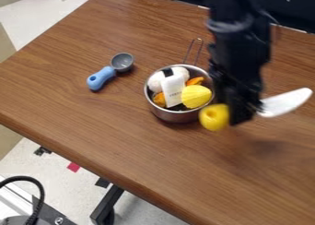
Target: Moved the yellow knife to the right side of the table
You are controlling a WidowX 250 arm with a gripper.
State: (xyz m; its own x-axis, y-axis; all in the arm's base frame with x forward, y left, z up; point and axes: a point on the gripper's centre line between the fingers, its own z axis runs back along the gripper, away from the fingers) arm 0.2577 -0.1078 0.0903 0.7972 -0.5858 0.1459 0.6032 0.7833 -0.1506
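Yellow-handled white-bladed toy knife (284, 103): was pinched midway in the nearly closed black two-finger gripper (239, 118), above the brown wood-grain table (92, 122), beside the round metal saucepan (178, 116). Seemed picked up; had yet to be lowered and released at right.

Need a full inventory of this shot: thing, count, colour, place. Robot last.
table: 1, brown, across the middle
pot: 1, silver, table centre
pale round item: 1, whitish-pink, in pot
flat item: 1, white with black end, in pot
ridged item: 1, yellow, in pot
orange pieces: at least 2, in pot
scoop: 1, blue handle, grey bowl, image left of pot
knife: 1, yellow handle, white blade, held, image right of pot
table leg: 1, black, below table
cable: 1, black, lower left
red patch: 1, red, floor
arm: 1, black, from top edge
gripper: 1, black, at knife
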